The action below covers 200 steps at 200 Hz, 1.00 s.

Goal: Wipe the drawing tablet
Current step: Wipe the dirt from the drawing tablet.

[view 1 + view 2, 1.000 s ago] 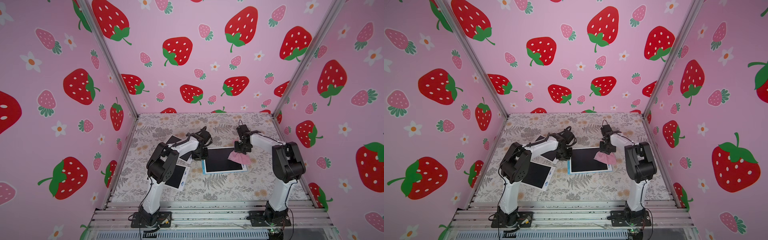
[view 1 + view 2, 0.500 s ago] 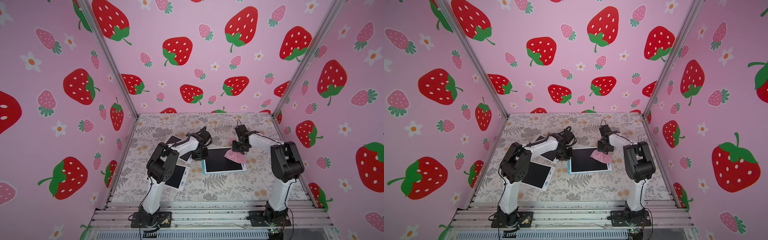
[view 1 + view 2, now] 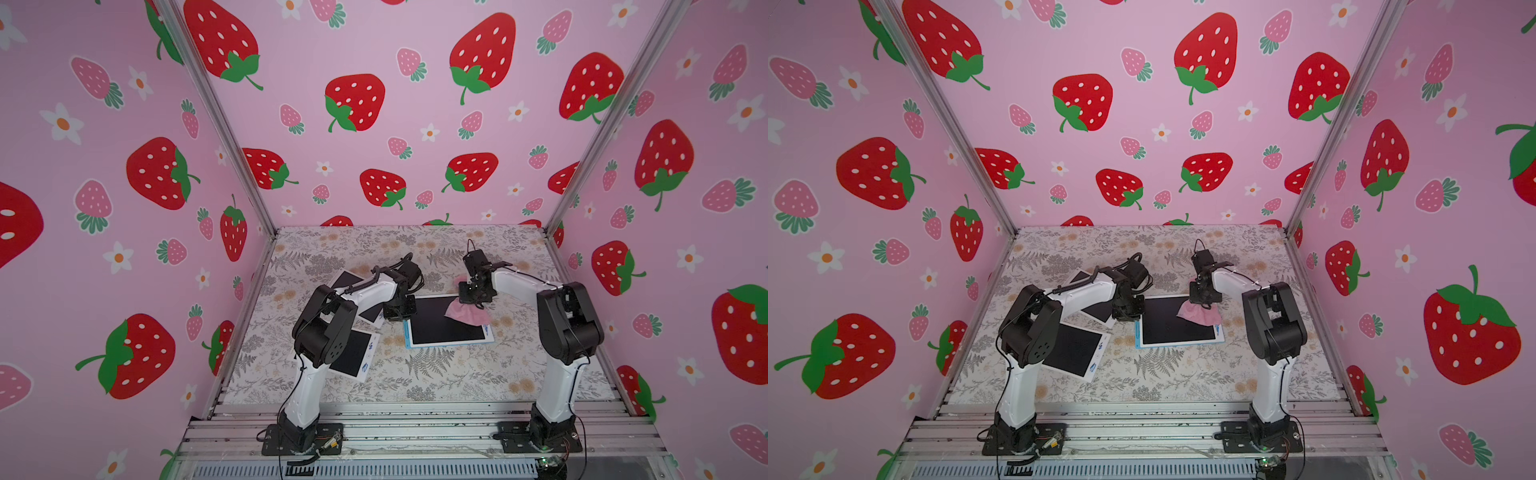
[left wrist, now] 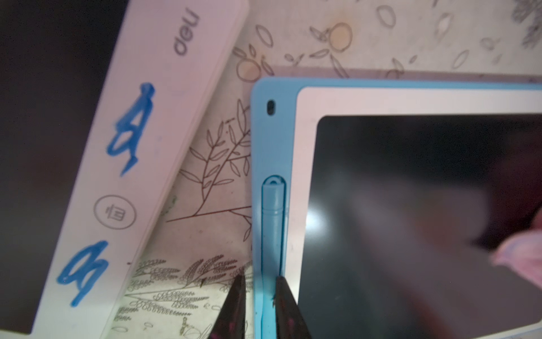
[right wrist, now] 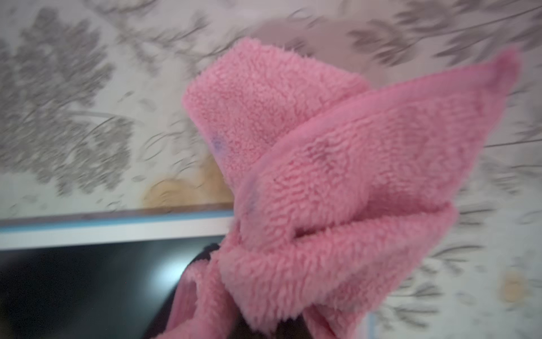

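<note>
Pinching the blue side rim of the drawing tablet (image 3: 448, 321), the left tool (image 4: 259, 296) steadies it near the middle of the desk (image 3: 436, 374); the right tool (image 3: 473, 296), pressed together on a pink cloth (image 3: 467, 315), holds it over the tablet's far right corner.

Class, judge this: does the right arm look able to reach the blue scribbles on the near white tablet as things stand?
Probably not: that white tablet lies on the left arm's side, and the left arm stands over it.
</note>
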Motion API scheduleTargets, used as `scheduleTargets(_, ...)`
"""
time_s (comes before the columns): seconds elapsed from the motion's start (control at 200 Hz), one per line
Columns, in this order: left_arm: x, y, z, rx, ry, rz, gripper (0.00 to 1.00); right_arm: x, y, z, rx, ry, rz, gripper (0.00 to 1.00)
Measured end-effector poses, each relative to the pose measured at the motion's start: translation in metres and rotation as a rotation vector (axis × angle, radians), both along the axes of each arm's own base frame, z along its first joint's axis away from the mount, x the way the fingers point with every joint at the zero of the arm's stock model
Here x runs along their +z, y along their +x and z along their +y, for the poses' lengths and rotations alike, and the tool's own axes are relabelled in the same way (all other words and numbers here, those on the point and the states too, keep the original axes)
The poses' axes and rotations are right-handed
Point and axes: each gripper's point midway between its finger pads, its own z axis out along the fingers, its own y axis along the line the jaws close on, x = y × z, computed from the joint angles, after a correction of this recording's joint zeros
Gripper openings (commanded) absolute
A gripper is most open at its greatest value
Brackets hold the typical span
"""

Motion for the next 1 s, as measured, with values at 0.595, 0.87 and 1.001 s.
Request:
scheduleTargets(0.595, 0.001, 0.001, 0.003, 0.011, 0.001, -0.001, 0.18, 0.0, -0.032, -0.049, -0.222, -0.019, -0.077, 0.0)
scheduleTargets(0.87, 0.0, 0.001, 0.003, 0.01, 0.001, 0.0, 0.19, 0.017, -0.032, -0.078, -0.301, -0.011, -0.104, 0.0)
scheduleTargets(1.001, 0.001, 0.001, 0.002, 0.01, 0.0, 0.0, 0.18, 0.036, -0.029, -0.059, -0.249, 0.02, -0.159, 0.0)
